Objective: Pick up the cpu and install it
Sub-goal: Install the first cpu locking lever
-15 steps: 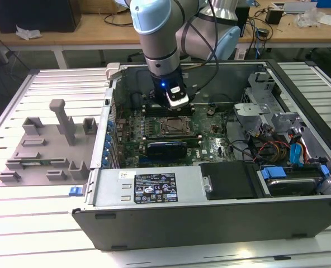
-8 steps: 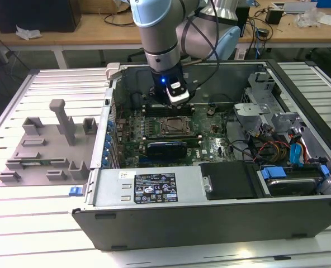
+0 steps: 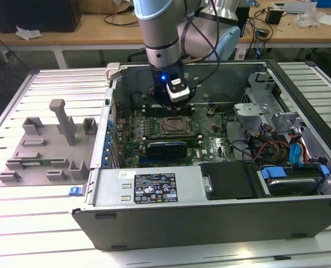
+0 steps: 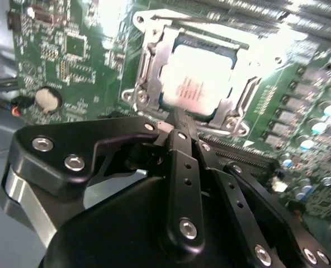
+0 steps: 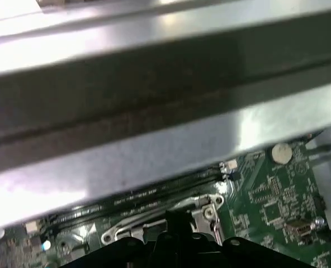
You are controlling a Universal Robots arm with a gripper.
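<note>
The cpu (image 4: 194,84), a flat square chip with a shiny silver top, lies inside the metal socket frame (image 4: 146,67) on the green motherboard (image 4: 76,61). My gripper (image 4: 178,118) hovers just off one edge of that frame, its black fingers (image 4: 183,162) drawn together to a thin tip with nothing between them. In the exterior view the gripper (image 3: 173,106) hangs inside the open computer case (image 3: 210,218), slightly behind the socket (image 3: 174,126). The first wrist view shows the fingertip (image 5: 176,219) over the socket frame (image 5: 133,229).
Memory slots (image 4: 299,111) run beside the socket, and a coin battery (image 4: 47,99) sits on the board. A long black card (image 3: 166,148) lies in front of the socket. Cables and a drive bay (image 3: 277,145) fill the case's right. A grey fixture tray (image 3: 42,145) stands left of the case.
</note>
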